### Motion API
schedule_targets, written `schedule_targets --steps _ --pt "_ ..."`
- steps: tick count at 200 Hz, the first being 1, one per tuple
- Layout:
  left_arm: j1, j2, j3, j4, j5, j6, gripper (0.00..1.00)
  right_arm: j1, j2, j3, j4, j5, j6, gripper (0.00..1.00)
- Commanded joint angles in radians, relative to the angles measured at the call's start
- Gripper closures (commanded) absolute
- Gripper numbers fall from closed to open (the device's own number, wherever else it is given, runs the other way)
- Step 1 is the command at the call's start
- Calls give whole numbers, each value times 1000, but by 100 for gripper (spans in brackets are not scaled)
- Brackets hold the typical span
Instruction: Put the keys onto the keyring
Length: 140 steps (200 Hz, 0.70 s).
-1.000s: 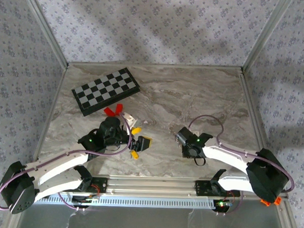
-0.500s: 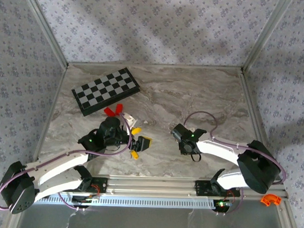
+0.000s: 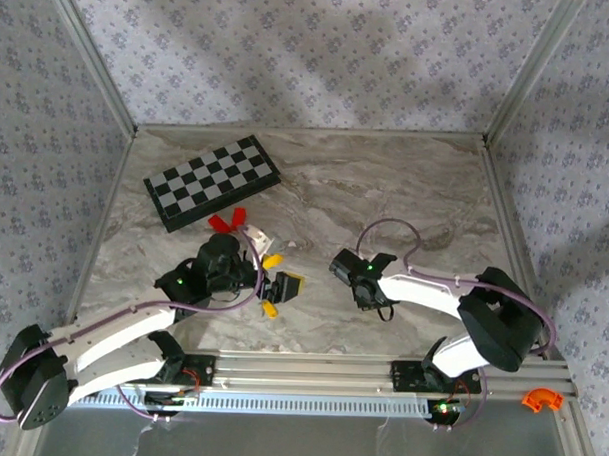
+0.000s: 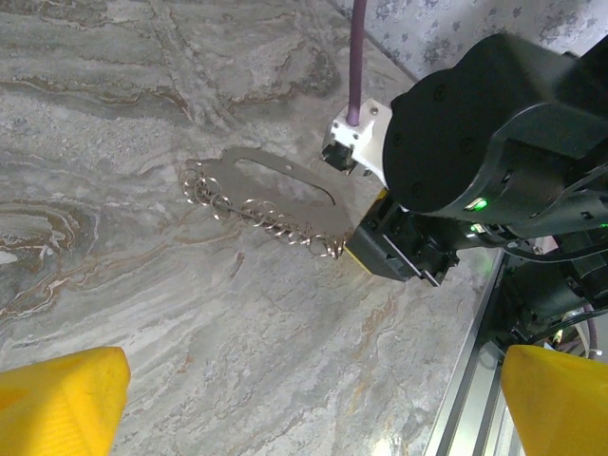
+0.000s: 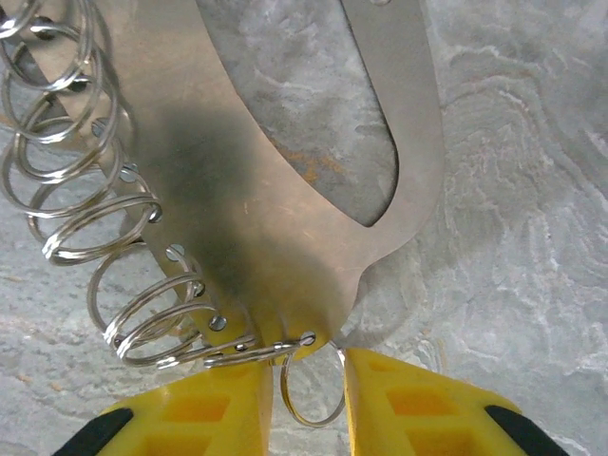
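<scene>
The keyring point(image 5: 247, 247) is a flat silver plate with a long hole in it and a row of little rings point(image 5: 152, 323) along one edge. It lies on the marble table point(image 4: 142, 313), between the two grippers.

The right gripper point(image 5: 310, 380) is at one end of it. Its yellow fingers sit part open on both sides of the last ring, so it looks like it is not yet pinching that ring. The left gripper point(image 4: 309, 404) faces the keyring with its yellow pads far apart. It holds nothing.

I think the job right now is to hold that ring steady. The right gripper should pinch gently and not twist, because a thin ring can pop out. It should lift only a little, so the plate does not swing and a key can go on.

Counting: one keyring plate, about ten rings (they overlap, so I am not sure), one chessboard point(image 3: 211, 182), two red blocks point(image 3: 228, 221) and two grippers.
</scene>
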Motion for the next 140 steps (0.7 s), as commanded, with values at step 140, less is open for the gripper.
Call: schedule_targets --steps 140 --pt "-3 -96 -5 9 -32 15 0 29 110 82 -122 67 -5 83"
